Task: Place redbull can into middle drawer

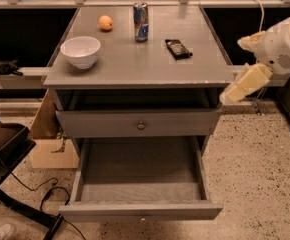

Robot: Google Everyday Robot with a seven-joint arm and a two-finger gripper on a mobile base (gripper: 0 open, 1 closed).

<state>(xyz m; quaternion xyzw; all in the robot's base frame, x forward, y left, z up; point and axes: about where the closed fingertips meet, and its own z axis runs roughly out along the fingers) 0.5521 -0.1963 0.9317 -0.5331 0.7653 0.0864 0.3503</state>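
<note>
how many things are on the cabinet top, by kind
can: 1
bowl: 1
orange: 1
black packet: 1
total: 4
The gripper is off the right edge of the cabinet, away from all 4.
</note>
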